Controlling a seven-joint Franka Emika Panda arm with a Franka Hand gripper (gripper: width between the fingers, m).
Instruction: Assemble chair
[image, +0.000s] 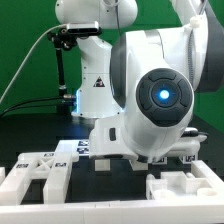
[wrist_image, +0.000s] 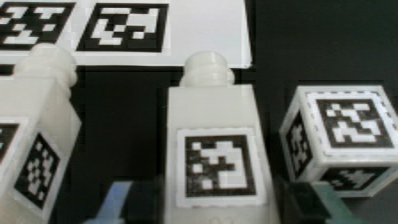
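In the wrist view, three white chair parts with marker tags lie side by side on the black table. The middle pegged post (wrist_image: 217, 140) lies between my fingers, its rounded peg pointing toward the marker board (wrist_image: 89, 25). My gripper (wrist_image: 222, 208) is closed on the post. A second post (wrist_image: 36, 130) lies on one side and a shorter tagged block (wrist_image: 342, 135) on the other. In the exterior view the arm's wrist (image: 160, 95) hides most of my fingers and of these posts.
In the exterior view, white notched chair blocks lie at the front on the left (image: 40, 182) and on the right (image: 185, 185). The marker board (image: 72, 150) lies behind them. The robot base (image: 95, 85) stands at the back.
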